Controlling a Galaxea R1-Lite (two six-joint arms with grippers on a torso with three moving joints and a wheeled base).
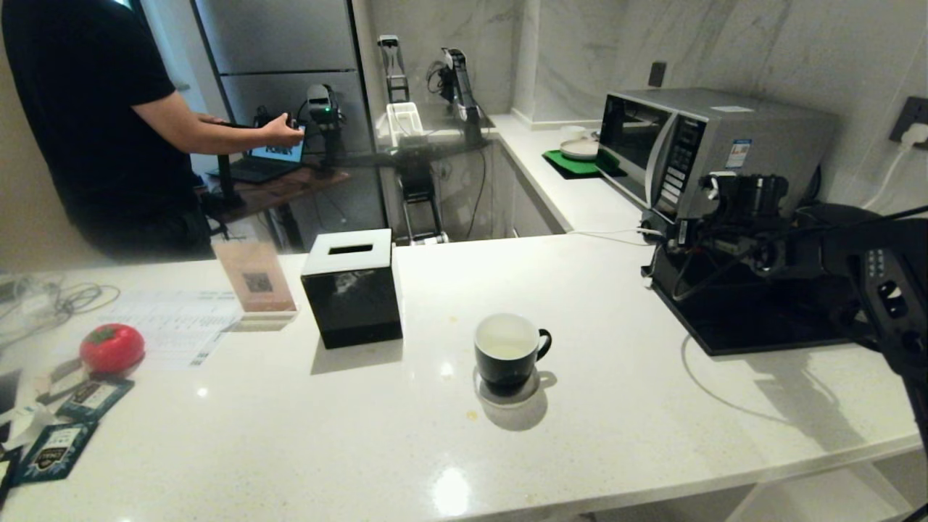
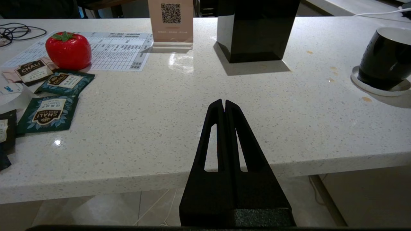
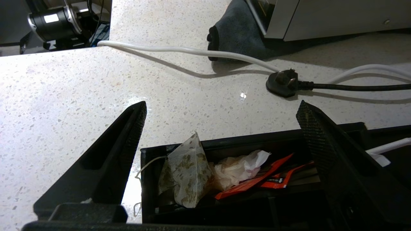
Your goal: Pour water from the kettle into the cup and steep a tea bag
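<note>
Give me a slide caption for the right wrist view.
Open right gripper poised over the tea bag in a black tray.

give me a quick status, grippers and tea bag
Right gripper open above tea bag in black tray. Left gripper shut, parked off counter edge. Cup waits on coaster. Nothing blocking.

A white speckled tabletop (image 1: 623,406) fills the near part of the room and turns along the right wall into a far run, its glossy surface catching bright spots of overhead light. The walls (image 1: 761,51) are pale marble-patterned slabs, with a dark socket (image 1: 915,119) on the right and a small dark switch plate (image 1: 657,73) farther back. A silver microwave (image 1: 696,145) stands against the right wall. At far left, grey cabinet fronts (image 1: 283,65) rise behind a low wooden desk (image 1: 279,190) carrying a laptop (image 1: 268,161). Pale tiled floor (image 2: 96,211) shows under the tabletop's near edge.
</note>
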